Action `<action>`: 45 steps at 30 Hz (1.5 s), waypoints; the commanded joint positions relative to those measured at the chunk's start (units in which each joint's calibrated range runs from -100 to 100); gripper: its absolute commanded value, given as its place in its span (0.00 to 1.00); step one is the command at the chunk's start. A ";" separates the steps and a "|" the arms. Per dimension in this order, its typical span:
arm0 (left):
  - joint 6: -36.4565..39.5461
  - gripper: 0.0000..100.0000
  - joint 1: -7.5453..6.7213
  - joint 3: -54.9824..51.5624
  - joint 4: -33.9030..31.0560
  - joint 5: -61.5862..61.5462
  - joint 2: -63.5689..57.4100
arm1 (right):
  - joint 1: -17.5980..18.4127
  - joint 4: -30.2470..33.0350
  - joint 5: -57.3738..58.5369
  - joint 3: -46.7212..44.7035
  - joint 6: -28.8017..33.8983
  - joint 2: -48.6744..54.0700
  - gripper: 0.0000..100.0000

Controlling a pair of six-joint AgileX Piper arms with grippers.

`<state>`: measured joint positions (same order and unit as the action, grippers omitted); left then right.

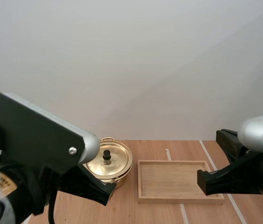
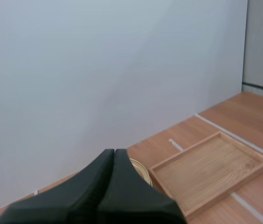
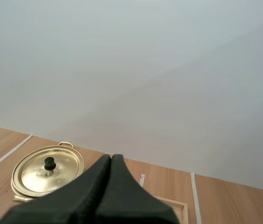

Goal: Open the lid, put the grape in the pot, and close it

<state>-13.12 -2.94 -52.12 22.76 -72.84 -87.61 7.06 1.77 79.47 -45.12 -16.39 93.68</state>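
High view: lidded gold pot [image 1: 112, 164], black knob [image 1: 107, 154] up, beside tray [image 1: 176, 183].

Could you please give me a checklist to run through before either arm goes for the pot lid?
1. Lid seated on the pot, ready to open: ok.
2. Lid's knob upright, nothing touching it: ok.
3. Left pincer open for the knob: not ok, it is shut.
4. Right pincer open: not ok, it is shut.
5. Wooden tray lying apart from the pot: ok.
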 commanded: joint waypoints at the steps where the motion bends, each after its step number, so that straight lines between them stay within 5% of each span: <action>1: 3.91 0.00 -0.14 -2.18 0.43 9.58 -6.07 | -1.94 -1.19 -5.01 -1.57 2.30 1.43 0.00; 8: 9.94 0.00 -0.06 -6.76 -5.59 20.63 -12.39 | -4.35 -4.81 -25.25 -13.88 0.48 6.32 0.00; 13: 15.90 0.00 2.25 -7.57 -13.43 22.52 -12.39 | -4.44 -3.51 -38.54 -22.68 0.34 6.32 0.00; 20: 15.93 0.00 2.57 -9.06 -17.46 20.10 -12.39 | -4.44 -2.58 -48.89 -33.37 0.34 6.32 0.00; 31: 15.93 0.00 2.57 -33.87 -17.49 52.42 -12.39 | -4.44 -0.99 -76.58 -54.88 0.34 6.32 0.00; 38: 16.04 0.00 2.57 -47.82 -16.81 65.31 -12.39 | -4.44 -1.09 -69.94 -54.88 0.67 6.32 0.00; 45: 21.15 0.00 2.57 -47.88 -16.20 55.12 -12.39 | -4.44 -2.22 -58.86 -54.88 0.67 6.32 0.00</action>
<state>5.54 -0.51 -99.79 5.66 -14.80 -99.83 2.97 0.00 15.50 -100.00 -15.41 99.68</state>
